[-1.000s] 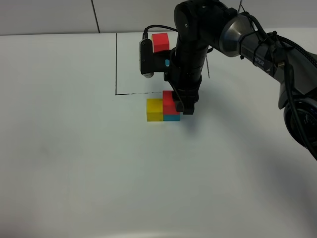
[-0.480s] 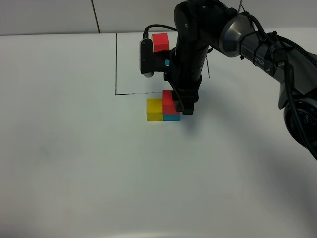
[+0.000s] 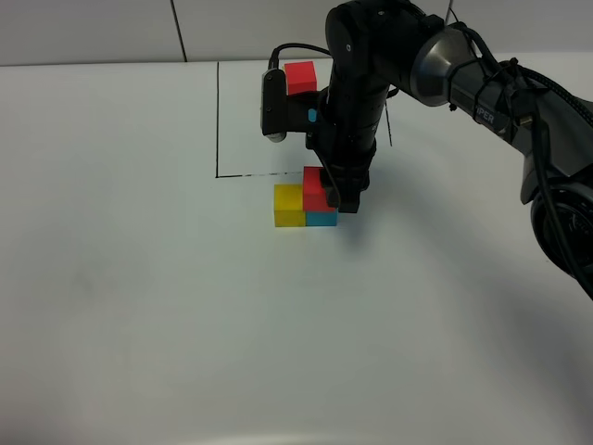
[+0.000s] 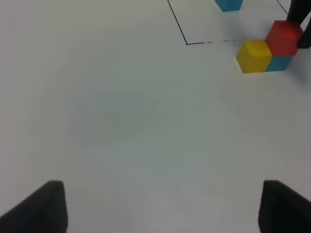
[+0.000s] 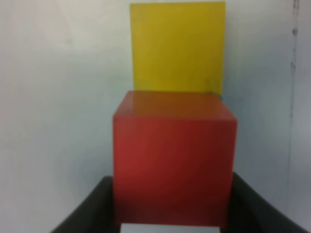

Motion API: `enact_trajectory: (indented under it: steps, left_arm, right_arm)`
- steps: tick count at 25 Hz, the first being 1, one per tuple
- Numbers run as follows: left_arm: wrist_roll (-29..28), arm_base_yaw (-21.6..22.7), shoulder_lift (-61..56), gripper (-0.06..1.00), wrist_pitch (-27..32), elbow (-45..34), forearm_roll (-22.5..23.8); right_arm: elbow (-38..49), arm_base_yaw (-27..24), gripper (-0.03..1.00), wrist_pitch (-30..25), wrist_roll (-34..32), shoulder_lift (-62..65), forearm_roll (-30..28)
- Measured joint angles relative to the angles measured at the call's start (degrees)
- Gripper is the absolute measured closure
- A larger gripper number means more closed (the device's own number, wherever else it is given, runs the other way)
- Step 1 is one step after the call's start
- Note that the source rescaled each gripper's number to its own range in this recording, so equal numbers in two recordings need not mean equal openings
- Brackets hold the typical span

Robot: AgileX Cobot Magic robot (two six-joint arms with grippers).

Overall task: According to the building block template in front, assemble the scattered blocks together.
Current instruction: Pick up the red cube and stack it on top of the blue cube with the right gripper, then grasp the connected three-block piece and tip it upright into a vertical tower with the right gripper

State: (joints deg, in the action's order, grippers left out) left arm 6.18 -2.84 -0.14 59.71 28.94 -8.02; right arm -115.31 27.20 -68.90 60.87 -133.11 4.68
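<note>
**Exterior high view.** The right gripper (image 3: 339, 198) stands down over the red block (image 3: 314, 189). That block sits on the blue block (image 3: 321, 220), and both touch the yellow block (image 3: 288, 204) on the tabletop (image 3: 185, 324). In my judgement the step in hand is seating the red block. The next move calls for parting the jaws and rising straight, without dragging the stack. Beyond the yellow block, the arm hides most of the template (image 3: 299, 78); only its red top shows.

**Left wrist view.** The left gripper (image 4: 163, 204) is spread wide and holds nothing, well apart from the yellow block.

**Right wrist view.** Dark fingers (image 5: 90, 208) lie against both flanks of the red block. It appears clamped, though the picture is blurred. The blue block is almost wholly hidden beneath.
</note>
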Motion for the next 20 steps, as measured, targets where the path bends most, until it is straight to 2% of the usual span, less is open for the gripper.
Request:
enact_trajectory:
  steps: [17,18,20]
  left_arm:
    - [0.0,0.0,0.0,0.19,0.0,0.0,0.0]
    - [0.0,0.0,0.0,0.19,0.0,0.0,0.0]
    - [0.0,0.0,0.0,0.19,0.0,0.0,0.0]
  right_arm:
    - [0.0,0.0,0.95,0.1,0.0,0.0,0.0]
    - [0.0,0.0,0.92,0.22,0.0,0.0,-0.11]
    - [0.0,0.0,0.79,0.43,0.0,0.0,-0.51]
